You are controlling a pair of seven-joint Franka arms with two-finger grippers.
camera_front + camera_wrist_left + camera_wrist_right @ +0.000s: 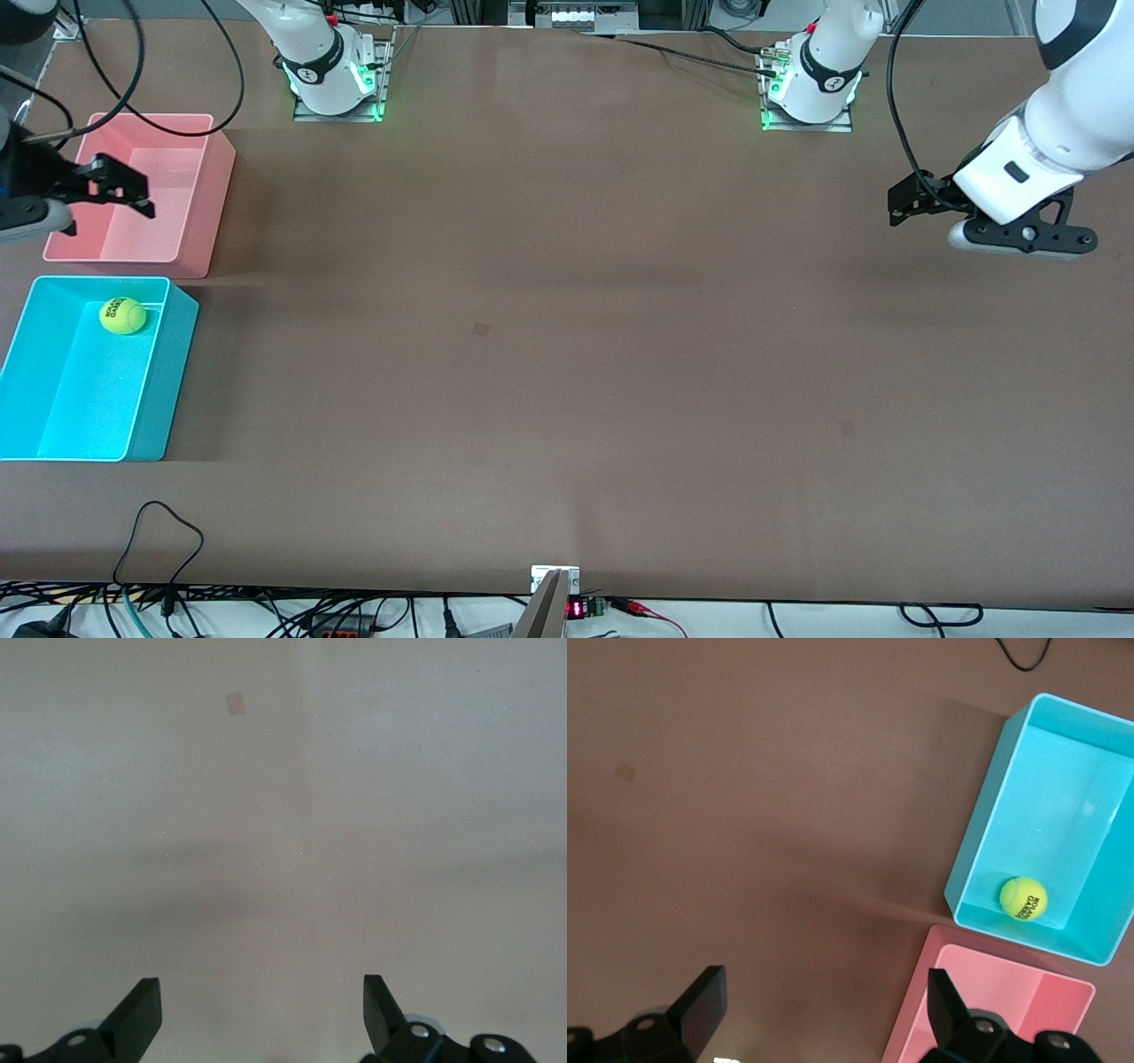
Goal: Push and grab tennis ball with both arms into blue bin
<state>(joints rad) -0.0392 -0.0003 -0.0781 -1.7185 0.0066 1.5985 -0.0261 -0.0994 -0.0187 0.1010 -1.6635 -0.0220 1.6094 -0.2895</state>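
Note:
The tennis ball [122, 315] lies inside the blue bin [173, 372], in the corner nearest the pink bin. It also shows in the right wrist view [1023, 898], resting on the blue bin's floor [1063, 806]. My right gripper [133, 190] hangs open and empty over the pink bin's edge; in its own view [824, 983] the jaws stand wide apart. My left gripper [897, 206] is open and empty, up in the air over bare table at the left arm's end. Its own view [261, 988] shows only tabletop between the jaws.
The pink bin [204, 204] stands beside the blue bin, farther from the front camera, and shows in the right wrist view [992, 992]. Both bins are at the right arm's end of the table. Cables [159, 532] lie along the table's near edge.

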